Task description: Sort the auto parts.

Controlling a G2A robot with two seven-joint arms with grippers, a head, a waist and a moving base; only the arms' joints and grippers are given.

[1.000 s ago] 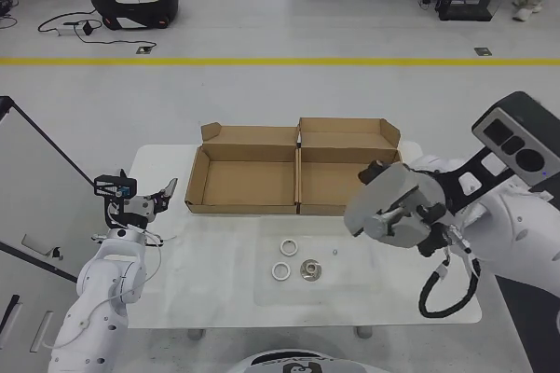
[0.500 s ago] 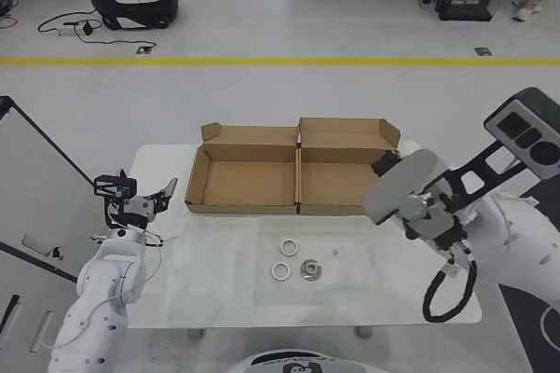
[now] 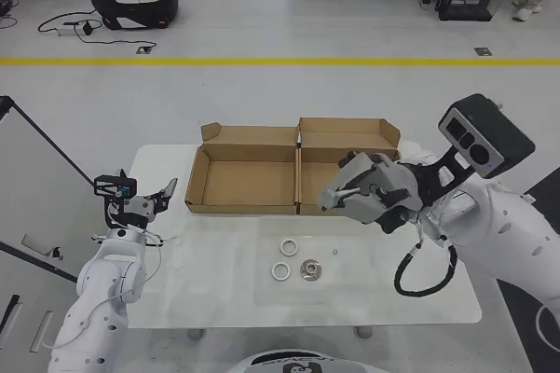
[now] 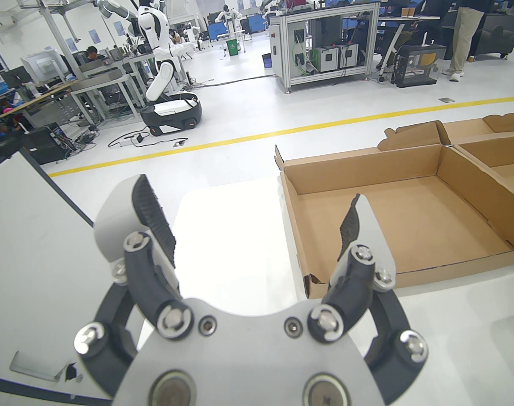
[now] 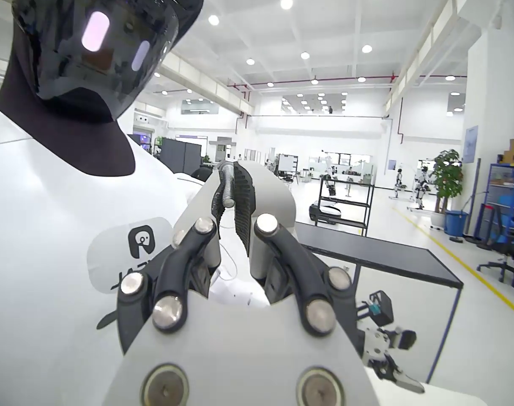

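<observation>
Top cam: mounted above the arms, aimed steeply down at the table [image 3: 214, 280]. It sits far enough back to take in the whole top, the left box [image 3: 242, 184], the right box [image 3: 347, 140] and the yellow floor line [image 3: 280, 61] beyond.

Left wrist cam: sits close behind the left gripper [image 4: 248, 190], low, nearly level, facing across the table corner into the left box [image 4: 409, 221].

Right wrist cam: sits close behind the right gripper [image 5: 231, 171], which pinches a bolt [image 5: 227, 187]. It is tilted upward toward the ceiling lights [image 5: 286, 1].

Overlap: top and left wrist cams share the left box and the yellow floor line [image 4: 282, 130]. The right wrist cam catches the left gripper [image 5: 390, 361] far off, and the top cam shows that left gripper [image 3: 165, 193] too.
</observation>
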